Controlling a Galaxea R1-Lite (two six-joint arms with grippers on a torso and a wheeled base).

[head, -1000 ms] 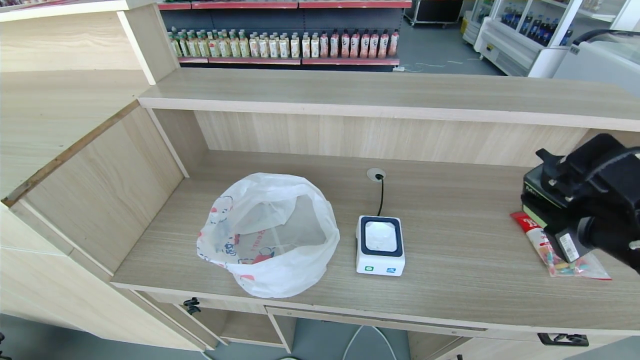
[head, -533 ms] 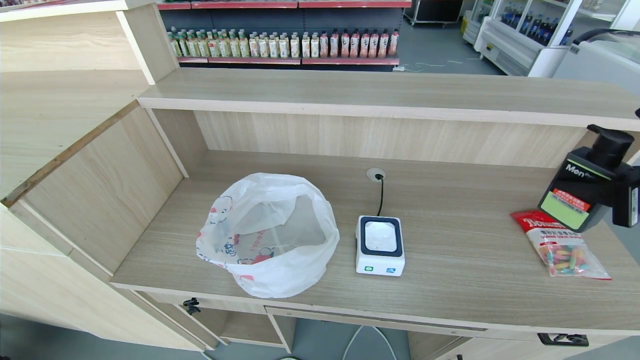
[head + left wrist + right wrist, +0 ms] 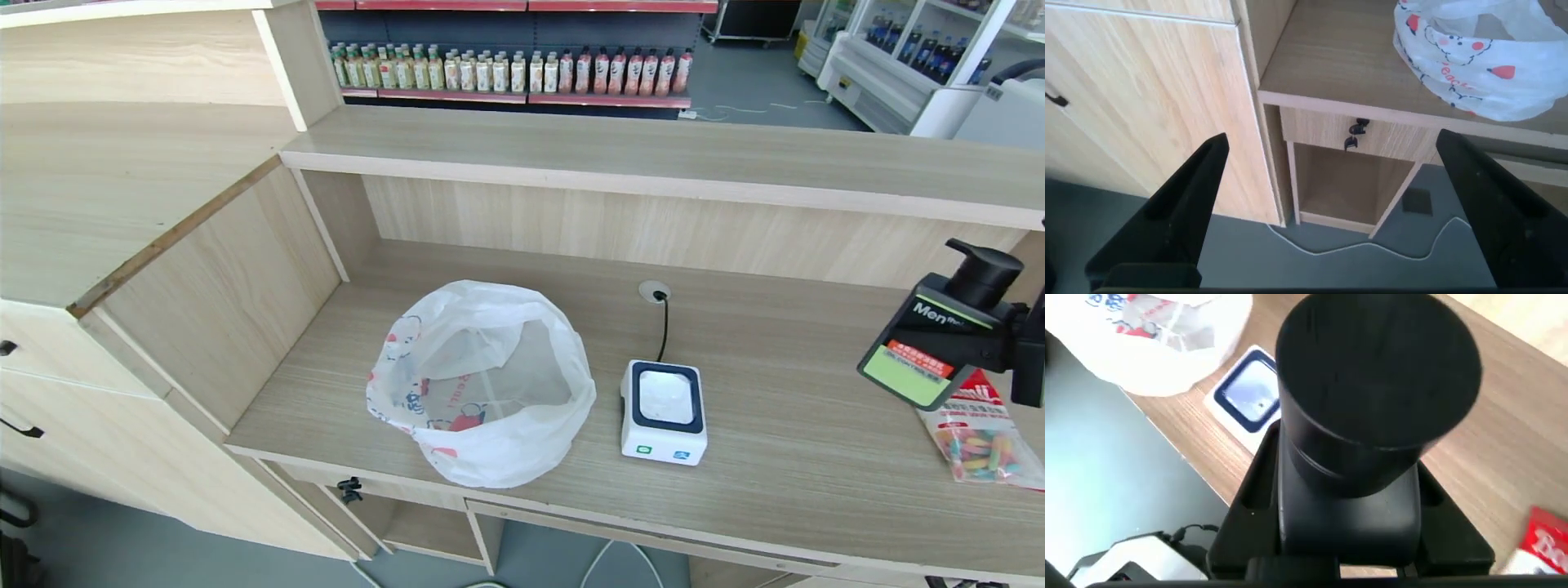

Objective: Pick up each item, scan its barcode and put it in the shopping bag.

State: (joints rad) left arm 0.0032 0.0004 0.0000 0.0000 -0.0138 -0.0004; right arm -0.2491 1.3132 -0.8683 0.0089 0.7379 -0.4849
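My right gripper [image 3: 1024, 359] is shut on a black pump bottle [image 3: 939, 343] with a green label, held tilted above the counter's right end. In the right wrist view the bottle's round black cap [image 3: 1372, 400] faces the camera. A candy packet [image 3: 984, 437] lies flat on the counter just beneath the bottle. The white barcode scanner [image 3: 663, 400] sits mid-counter, to the bottle's left. An open white shopping bag [image 3: 482, 384] stands left of the scanner. My left gripper [image 3: 1327, 220] is open and holds nothing, low in front of the counter near the bag [image 3: 1478, 57].
The wooden counter [image 3: 784, 441] has a raised back ledge [image 3: 653, 155] and a side wall [image 3: 220, 278] on the left. The scanner's cable [image 3: 663, 335] runs to a hole behind it. Drawers and a cupboard [image 3: 1143, 106] lie below the front edge.
My right gripper has carried the pump bottle slightly left, still over the candy packet. The head camera has shifted, sliding the whole scene rightward.
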